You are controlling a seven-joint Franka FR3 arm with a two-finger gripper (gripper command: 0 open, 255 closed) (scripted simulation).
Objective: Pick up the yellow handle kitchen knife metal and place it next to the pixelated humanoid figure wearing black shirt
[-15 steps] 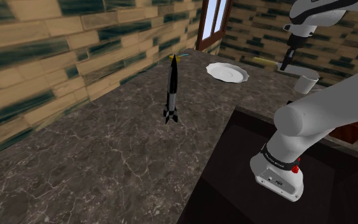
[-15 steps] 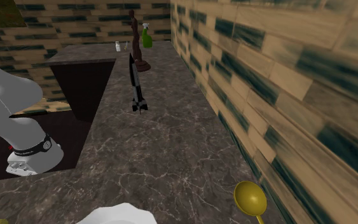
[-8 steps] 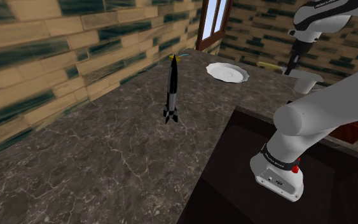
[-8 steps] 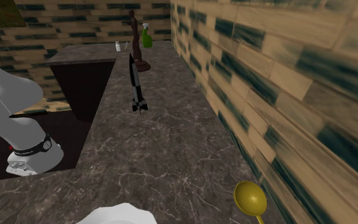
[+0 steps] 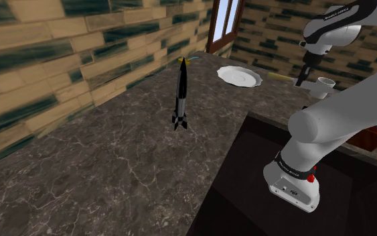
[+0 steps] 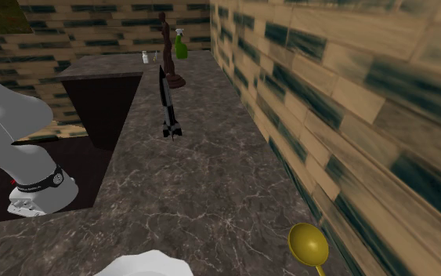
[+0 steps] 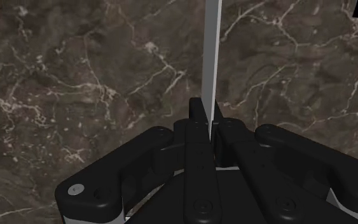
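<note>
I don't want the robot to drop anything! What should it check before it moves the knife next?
1. Tool shut on the knife, clasping its grey blade: ok.
2. Knife lifted off the marble counter: cannot tell.
3. White cup clear of the tool: not ok, it stands close beside it.
4. White plate and black rocket out of the way: ok.
5. Spot beside the figure found: cannot tell.

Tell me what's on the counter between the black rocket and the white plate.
Nothing: in the shoulder view, only bare marbled counter separates the black rocket from the white plate.
</note>
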